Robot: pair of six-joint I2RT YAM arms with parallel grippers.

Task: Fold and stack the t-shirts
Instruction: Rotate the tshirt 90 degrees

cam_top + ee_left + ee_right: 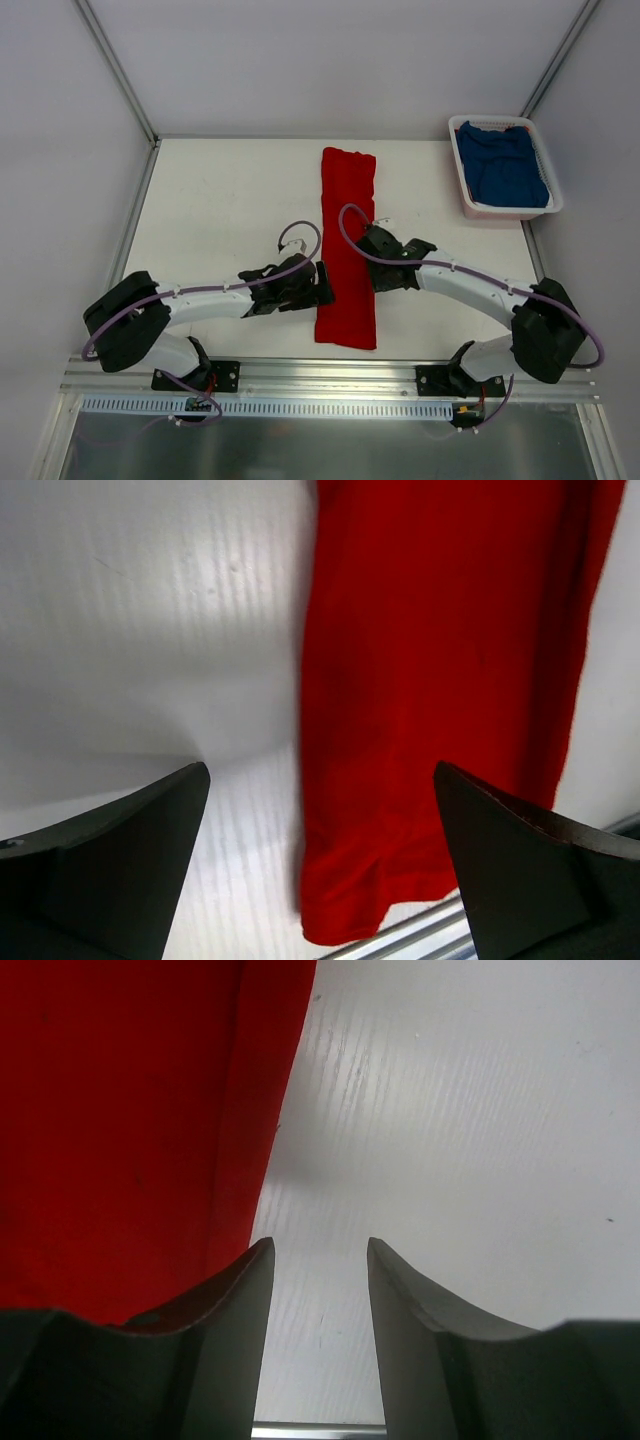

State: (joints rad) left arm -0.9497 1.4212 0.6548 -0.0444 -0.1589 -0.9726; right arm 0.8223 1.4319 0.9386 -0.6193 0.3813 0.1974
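Observation:
The red t-shirt (347,250) lies flat in the middle of the table, folded into a long narrow strip running from far to near. The blue t-shirt (500,165) lies bunched in the white basket (553,205) at the back right. My left gripper (325,288) is wide open at the strip's left edge near its near end. In the left wrist view the red shirt (440,680) covers only the right part of the gap between the fingers and runs under the right finger. My right gripper (368,243) is open and empty at the strip's right edge. In the right wrist view, my right gripper (318,1242) is over bare table beside the red shirt (130,1130).
A metal rail (330,375) runs along the table's near edge, close to the strip's near end. White walls enclose the table on the left, back and right.

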